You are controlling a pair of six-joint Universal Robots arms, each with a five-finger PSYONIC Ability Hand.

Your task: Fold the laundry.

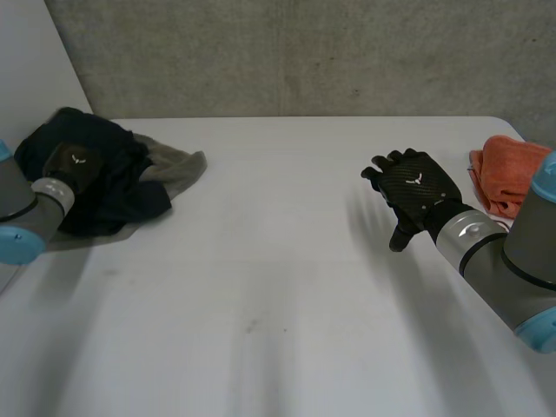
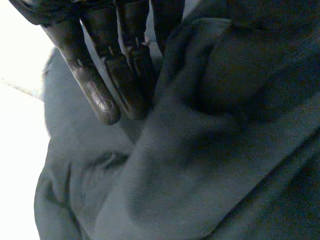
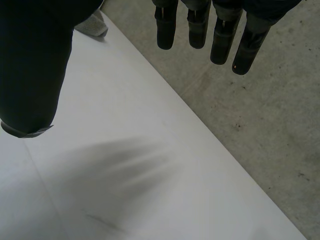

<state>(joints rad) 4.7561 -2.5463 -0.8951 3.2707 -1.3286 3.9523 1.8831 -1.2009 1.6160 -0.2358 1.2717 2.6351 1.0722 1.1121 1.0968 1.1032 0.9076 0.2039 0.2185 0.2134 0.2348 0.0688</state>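
Well, under my left hand [image 1: 76, 165] lies one heap of laundry [image 1: 139, 204]. I can count a dark garment [image 1: 100, 135] and a grey garment [image 1: 178, 169] in it, though the folds are too tangled to tell more. My fingers [image 2: 102, 97] are nearly closed on the dark cloth, gripping it. My right hand [image 1: 415, 193] hovers spread wide over the white table [image 1: 278, 287], well apart from the heap. Just beyond it sits one orange cloth [image 1: 508, 169], partly hidden behind my right arm.

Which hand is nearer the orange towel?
Right. The right hand is just beside the towel, not touching; the left hand grips the dark clothes across the table.
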